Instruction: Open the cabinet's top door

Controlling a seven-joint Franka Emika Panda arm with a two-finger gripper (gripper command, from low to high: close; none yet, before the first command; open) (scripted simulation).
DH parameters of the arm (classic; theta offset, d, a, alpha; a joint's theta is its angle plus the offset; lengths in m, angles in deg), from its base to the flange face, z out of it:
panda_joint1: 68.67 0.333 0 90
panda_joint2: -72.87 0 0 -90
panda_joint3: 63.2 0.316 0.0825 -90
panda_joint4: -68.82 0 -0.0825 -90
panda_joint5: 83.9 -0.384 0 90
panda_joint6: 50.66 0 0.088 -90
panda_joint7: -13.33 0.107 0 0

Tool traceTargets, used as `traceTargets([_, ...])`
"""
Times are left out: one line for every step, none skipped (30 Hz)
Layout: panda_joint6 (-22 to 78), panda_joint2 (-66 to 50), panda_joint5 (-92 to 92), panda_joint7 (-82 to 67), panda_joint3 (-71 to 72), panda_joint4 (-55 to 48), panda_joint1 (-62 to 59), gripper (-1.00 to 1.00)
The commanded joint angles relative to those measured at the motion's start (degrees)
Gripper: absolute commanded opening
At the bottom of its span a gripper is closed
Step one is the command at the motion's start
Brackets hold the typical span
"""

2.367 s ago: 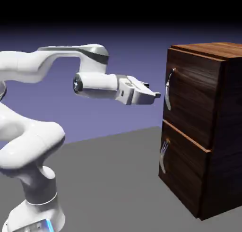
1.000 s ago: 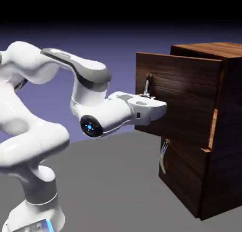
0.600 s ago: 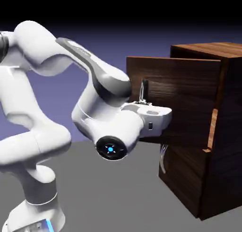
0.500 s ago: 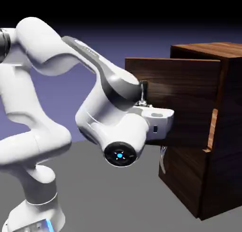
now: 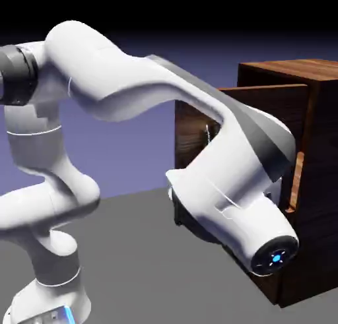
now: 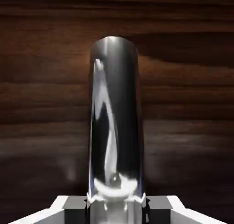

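Blue-violet backdrop (image 5: 125,151) behind, the arm (image 5: 158,95) bends down across the ajar top door (image 5: 264,101), jaws (image 6: 117,209) closed on its silver handle (image 6: 119,127)

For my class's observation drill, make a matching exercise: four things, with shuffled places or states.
1. Top door
2. Silver handle
3. End effector
4. Cabinet

A. closed on a metal bar
B. at the exterior view's right, dark reddish-brown
C. swung open
D. between the fingertips

Pairs: 1-C; 2-D; 3-A; 4-B

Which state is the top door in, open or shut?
Open: the top door stands swung out from the cabinet front.
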Motion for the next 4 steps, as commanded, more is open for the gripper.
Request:
traceTargets([0.9, -1.7, 0.9, 0.0, 0.2, -2.1, -0.3, -1.00])
traceTargets([1.8, -3.3, 1.9, -0.1, 0.4, -4.2, -0.1, -1.00])
traceTargets([2.4, -4.4, 2.5, -0.1, 0.5, -5.5, 0.0, -1.00])
traceTargets([2.4, -4.4, 2.5, -0.1, 0.5, -5.5, 0.0, 1.00])
